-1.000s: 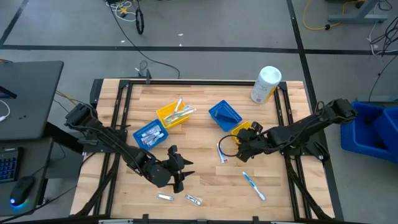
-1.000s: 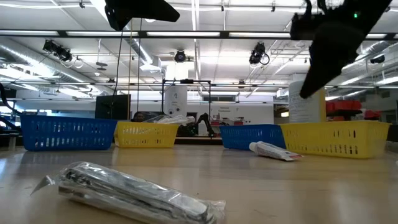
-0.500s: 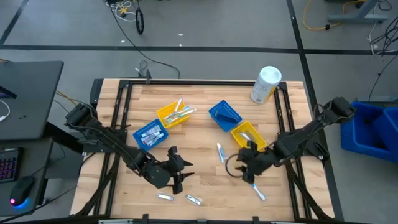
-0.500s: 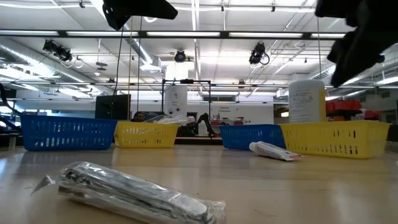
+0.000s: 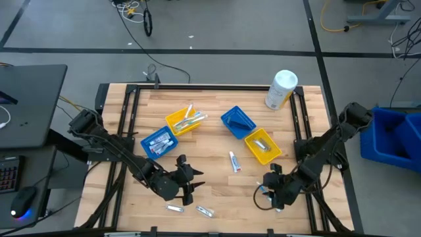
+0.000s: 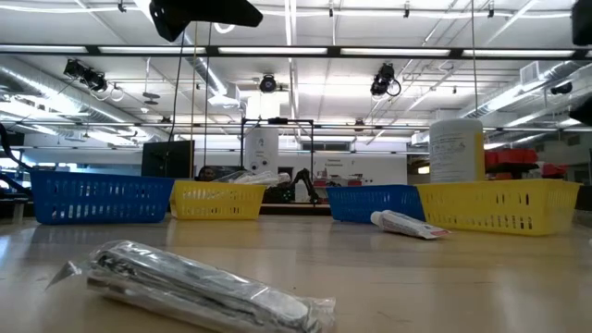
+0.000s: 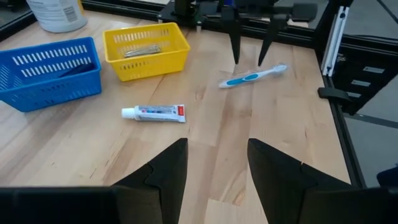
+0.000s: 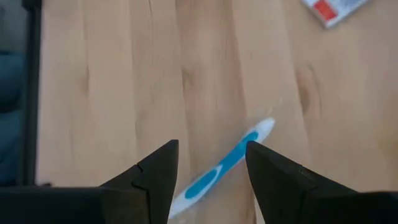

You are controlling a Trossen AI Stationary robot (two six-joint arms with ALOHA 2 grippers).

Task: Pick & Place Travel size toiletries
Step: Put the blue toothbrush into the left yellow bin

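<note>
left arm reaches in from the table's [image 5: 210, 125] left edge; left gripper [image 5: 186, 181] hovers over bare wood toward the front-left, fingers [image 7: 163, 176] spread apart, nothing between them. just in front of it, near the front edge, lie 2 small silver-wrapped packets [image 5: 174, 208] & [image 5: 205, 211], side by side but apart; the low view shows one wrapped packet [image 6: 199, 283] close up, flat on the wood.

left of centre: blue bin [image 5: 158, 141] w/ small items inside, yellow bin [image 5: 183, 122] just behind it w/ toothbrushes sticking out over the rim. mid-table: 2nd blue bin [image 5: 237, 121], tilted, & touching its front-right corner a 2nd yellow bin [image 5: 262, 146] w/ a pale item inside. a small toothpaste tube [image 5: 233, 160], red at one end, lies flat on the wood just left of that yellow bin, apart from it.

toward the front-right, right gripper [image 5: 272, 192] hangs low over a white & light-blue toothbrush [image 8: 227, 163] lying flat on the wood. its fingers [image 8: 152, 174] stand apart, straddling the brush from above; not closed on it, contact can't be told. left wrist view shows the same: 2 dark fingers pointing down just behind the toothbrush.

back-right corner: large white container [image 5: 281, 89], upright. blue crate [image 5: 398, 138] sits off the table past its right edge.
</note>
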